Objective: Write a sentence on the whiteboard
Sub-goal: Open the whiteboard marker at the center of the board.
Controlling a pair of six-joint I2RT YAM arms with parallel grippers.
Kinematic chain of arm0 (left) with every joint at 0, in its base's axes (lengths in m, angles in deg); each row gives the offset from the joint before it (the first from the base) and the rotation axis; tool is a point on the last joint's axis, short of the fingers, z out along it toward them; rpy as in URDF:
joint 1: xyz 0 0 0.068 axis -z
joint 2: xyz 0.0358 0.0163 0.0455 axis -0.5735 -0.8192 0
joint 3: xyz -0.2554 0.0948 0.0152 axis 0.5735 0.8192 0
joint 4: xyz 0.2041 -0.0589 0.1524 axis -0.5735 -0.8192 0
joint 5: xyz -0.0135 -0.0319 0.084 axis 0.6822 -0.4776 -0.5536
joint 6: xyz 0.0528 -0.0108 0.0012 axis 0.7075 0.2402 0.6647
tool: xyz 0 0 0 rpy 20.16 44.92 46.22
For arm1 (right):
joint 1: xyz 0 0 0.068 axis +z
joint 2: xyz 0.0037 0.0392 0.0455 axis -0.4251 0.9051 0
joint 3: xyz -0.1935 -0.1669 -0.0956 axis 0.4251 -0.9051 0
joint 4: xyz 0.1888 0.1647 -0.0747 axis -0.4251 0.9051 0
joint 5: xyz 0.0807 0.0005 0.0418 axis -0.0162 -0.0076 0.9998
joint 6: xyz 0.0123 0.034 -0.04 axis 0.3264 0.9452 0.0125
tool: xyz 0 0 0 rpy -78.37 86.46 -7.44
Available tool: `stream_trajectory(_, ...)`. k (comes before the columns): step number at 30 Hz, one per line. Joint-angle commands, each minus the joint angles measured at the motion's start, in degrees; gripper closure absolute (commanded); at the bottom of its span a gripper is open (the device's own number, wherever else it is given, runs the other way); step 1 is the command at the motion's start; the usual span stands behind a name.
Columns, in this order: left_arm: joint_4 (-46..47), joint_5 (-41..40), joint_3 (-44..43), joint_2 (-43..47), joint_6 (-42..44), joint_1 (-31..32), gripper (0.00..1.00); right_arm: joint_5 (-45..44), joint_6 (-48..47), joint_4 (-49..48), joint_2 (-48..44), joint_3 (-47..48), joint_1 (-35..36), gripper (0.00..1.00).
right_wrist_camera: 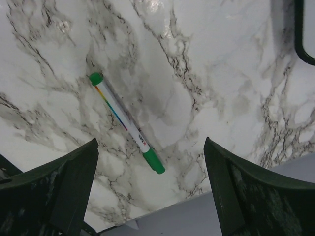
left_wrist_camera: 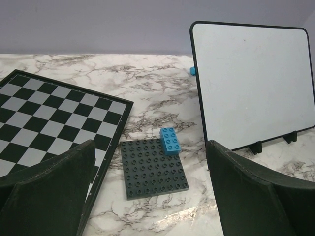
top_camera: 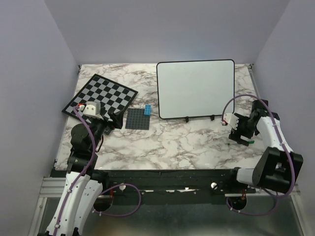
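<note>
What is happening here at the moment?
Nothing is written yet: the whiteboard stands upright and blank. The right end effector hangs open over a green marker, which lies flat on the table and is not gripped. The left end effector is also open and holds nothing; it faces the grey studded baseplate.

Readable text: none, anywhere in view.
Marker [right_wrist_camera: 126,123]: small dark print on the white barrel near a green end, perhaps a brand, too tiny to read.
Whiteboard [top_camera: 195,88]: bare white face.
</note>
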State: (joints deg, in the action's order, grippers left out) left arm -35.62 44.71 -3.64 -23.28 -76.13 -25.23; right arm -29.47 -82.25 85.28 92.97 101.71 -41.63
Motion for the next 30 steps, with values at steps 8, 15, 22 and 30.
stream_trajectory(8,1.32,1.92,-0.24,0.84,-0.51,0.08,0.01,-6.56,-18.19,-10.82,11.22,-4.68,-1.11,0.14)
stream_trajectory(15,1.49,2.62,-0.15,0.05,-0.51,0.08,0.01,-5.94,-17.85,-14.69,14.82,-6.80,0.82,0.34)
stream_trajectory(22,1.67,3.59,-0.15,-0.83,-0.51,0.08,0.01,-5.42,-12.84,-13.46,16.94,-5.84,7.58,0.71)
stream_trajectory(30,2.28,6.05,0.03,-1.18,-0.68,0.00,0.01,-1.11,-3.27,-8.45,14.83,-3.81,19.69,0.76)
